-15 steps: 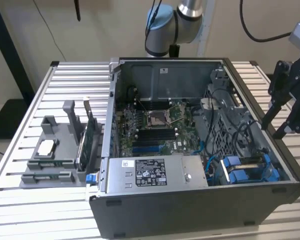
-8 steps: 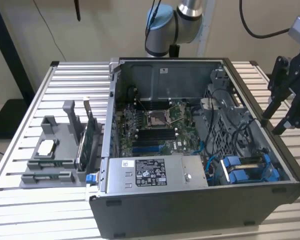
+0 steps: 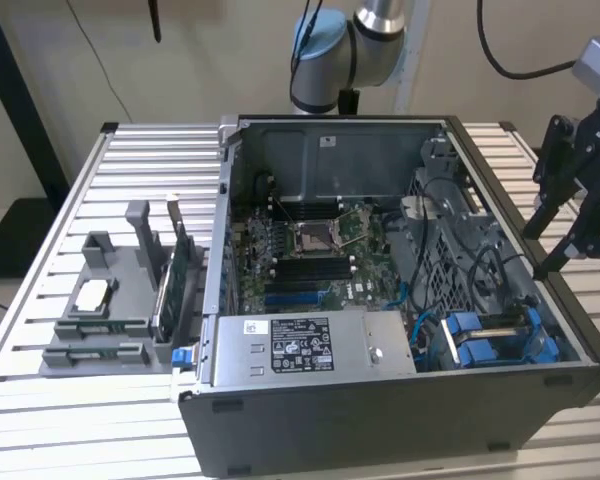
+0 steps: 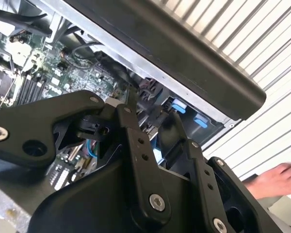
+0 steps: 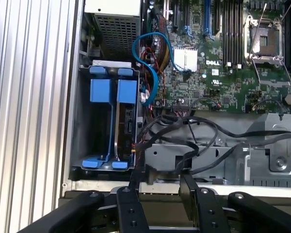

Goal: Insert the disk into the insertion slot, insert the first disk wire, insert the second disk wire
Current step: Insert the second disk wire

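Note:
The disk (image 5: 125,121) stands edge-on in its bright blue carrier (image 5: 109,92), inside the insertion slot (image 5: 82,121) at the case's front corner. In the exterior view the carrier (image 3: 500,335) shows at the front right of the case. My gripper (image 3: 540,252) hangs over the case's right wall, above the slot. It is open, with nothing between the fingers (image 5: 132,194). Black wires (image 5: 184,133) lie loose over the grey cage beside the slot. One of them runs close past a fingertip; I cannot tell if they touch.
A grey power-supply box (image 3: 300,345) fills the case's front left, and the motherboard (image 3: 310,240) lies behind it. A blue cable (image 5: 150,58) loops near the slot. A grey parts holder (image 3: 110,310) stands at the exterior view's left. A person's hand (image 4: 276,179) rests beyond the case.

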Controlling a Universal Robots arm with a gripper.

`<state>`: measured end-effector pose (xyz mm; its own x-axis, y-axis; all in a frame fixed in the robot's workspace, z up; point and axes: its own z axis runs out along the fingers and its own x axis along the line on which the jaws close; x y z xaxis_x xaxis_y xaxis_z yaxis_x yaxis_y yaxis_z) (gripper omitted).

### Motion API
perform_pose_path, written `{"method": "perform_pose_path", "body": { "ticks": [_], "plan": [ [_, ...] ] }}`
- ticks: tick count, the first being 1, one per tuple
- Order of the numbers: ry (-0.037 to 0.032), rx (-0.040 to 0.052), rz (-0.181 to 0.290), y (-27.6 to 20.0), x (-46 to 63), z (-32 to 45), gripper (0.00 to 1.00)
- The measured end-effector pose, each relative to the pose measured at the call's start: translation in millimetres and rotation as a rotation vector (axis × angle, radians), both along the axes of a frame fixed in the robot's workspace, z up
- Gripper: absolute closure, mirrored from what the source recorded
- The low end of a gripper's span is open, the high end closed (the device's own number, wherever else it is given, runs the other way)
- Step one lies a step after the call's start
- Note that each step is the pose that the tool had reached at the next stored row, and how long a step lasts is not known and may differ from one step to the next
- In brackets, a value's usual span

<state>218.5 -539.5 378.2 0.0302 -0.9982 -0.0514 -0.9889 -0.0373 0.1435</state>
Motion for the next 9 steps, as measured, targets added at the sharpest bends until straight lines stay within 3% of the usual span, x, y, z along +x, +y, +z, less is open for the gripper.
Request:
{"method": "perform_pose_path", "body": {
  "ticks": [3, 4, 9],
  "plan": [
    [0.0006, -0.0002, 0.000, -0.7, 0.5, -2.2, 0.56],
    [0.0025, 0.0002, 0.000, -1.6, 0.8, -2.4, 0.63],
    [0.0105, 0.0001, 0.000, -8.6, 1.9, -2.4, 0.70]
  ]
}}
